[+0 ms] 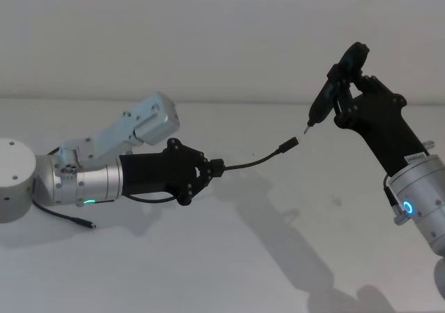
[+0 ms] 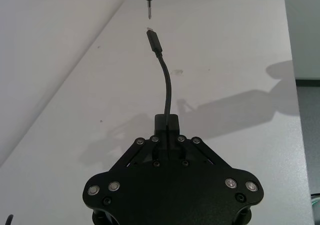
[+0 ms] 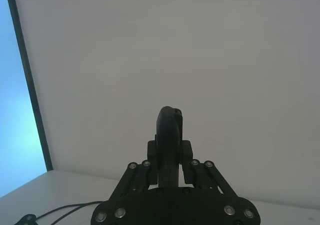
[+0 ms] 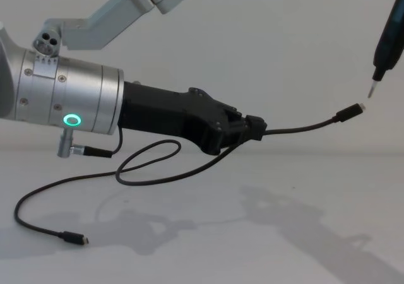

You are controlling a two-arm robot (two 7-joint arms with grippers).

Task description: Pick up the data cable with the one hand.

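Note:
The data cable (image 1: 261, 160) is a thin black cord, and my left gripper (image 1: 214, 167), black on a silver wrist with a green ring, is shut on it above the table. From the gripper (image 4: 255, 127) the cable (image 4: 303, 129) arches forward to a silver-tipped plug (image 1: 288, 145). Its rest loops down to the table and ends in a second plug (image 4: 76, 237). In the left wrist view the cable (image 2: 166, 85) rises from the shut gripper (image 2: 167, 122). My right gripper (image 1: 345, 94) is raised at the right, shut on a dark pointed tool (image 1: 323, 101) whose tip hangs just beyond the plug.
The white table (image 1: 278, 257) runs back to a pale wall. The tool (image 4: 385, 38) enters the chest view at the upper right. In the right wrist view the right gripper (image 3: 170, 150) clamps the tool's rounded end (image 3: 170, 122), with a cable loop at the lower left.

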